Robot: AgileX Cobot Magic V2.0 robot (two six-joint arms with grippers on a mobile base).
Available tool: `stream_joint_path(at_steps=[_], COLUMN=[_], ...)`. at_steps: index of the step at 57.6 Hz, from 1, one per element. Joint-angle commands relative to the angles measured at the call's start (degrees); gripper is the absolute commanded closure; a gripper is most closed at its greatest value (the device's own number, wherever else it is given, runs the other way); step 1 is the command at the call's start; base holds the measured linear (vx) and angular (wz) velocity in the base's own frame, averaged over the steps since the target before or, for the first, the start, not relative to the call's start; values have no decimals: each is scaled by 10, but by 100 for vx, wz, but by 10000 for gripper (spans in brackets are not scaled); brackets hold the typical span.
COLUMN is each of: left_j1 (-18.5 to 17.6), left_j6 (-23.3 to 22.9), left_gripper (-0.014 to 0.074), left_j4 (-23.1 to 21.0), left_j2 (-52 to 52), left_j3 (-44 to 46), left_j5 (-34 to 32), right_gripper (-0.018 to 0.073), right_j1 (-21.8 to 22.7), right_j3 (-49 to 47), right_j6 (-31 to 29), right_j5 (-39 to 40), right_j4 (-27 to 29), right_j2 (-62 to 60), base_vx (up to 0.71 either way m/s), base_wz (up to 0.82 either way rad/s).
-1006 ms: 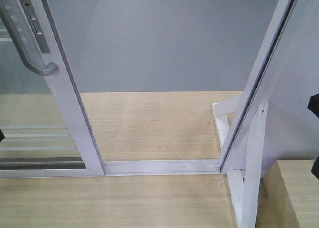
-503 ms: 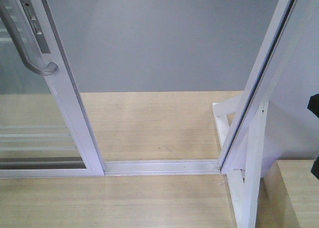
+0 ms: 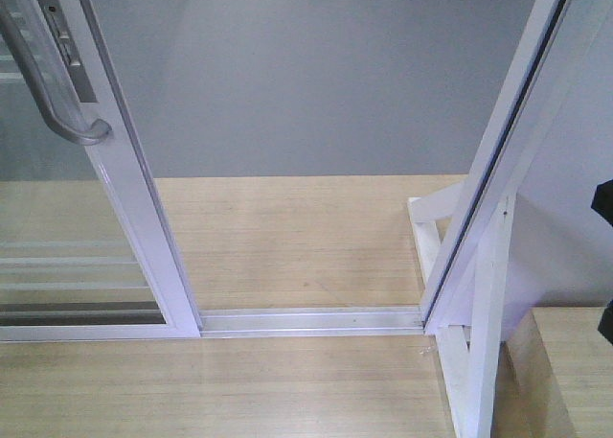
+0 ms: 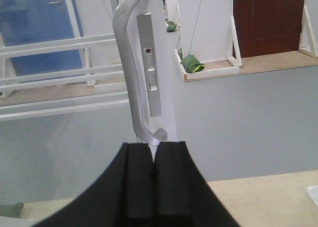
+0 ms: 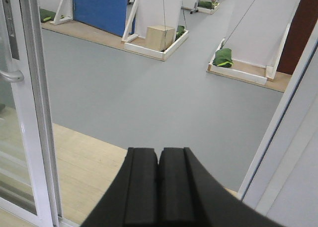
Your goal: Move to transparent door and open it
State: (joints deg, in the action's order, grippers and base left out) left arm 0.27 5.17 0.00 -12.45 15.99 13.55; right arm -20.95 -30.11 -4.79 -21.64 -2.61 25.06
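Left gripper point(image 4: 154, 160) is seen with its fingers pressed together, nothing between them, well away from the handle point(image 4: 130, 68). Right gripper point(image 5: 159, 170) is likewise closed and empty, pointed through the gap. The door point(image 3: 115, 170) is found at the left of the front view, slid aside, so a wide opening is left between it and the frame post point(image 3: 517, 141) on the right, over the sill track point(image 3: 311, 320). Opening is judged largely done; any further widening cannot be judged. Beyond, grey floor point(image 3: 306, 83) is seen.
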Motion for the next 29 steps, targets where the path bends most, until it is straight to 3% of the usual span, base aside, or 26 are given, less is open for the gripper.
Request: stream_joint_path(at_steps=[1, 16, 29], left_j1=[-2, -4, -4], left_j6=[-11, -13, -13], left_gripper=[596, 596, 596], left_j4=[4, 4, 4], left_j2=[24, 143, 138], left_j3=[-26, -188, -192], left_j5=[-50, -102, -93], right_gripper=[562, 562, 562], right_j1=[2, 2, 2], right_j3=[-15, -15, -15], right_j6=[-1, -1, -1], right_j5=[44, 44, 43], right_j4=[-5, -5, -5], right_j2=[1, 2, 2], base_vx=[0, 0, 0], base_wz=[0, 0, 0])
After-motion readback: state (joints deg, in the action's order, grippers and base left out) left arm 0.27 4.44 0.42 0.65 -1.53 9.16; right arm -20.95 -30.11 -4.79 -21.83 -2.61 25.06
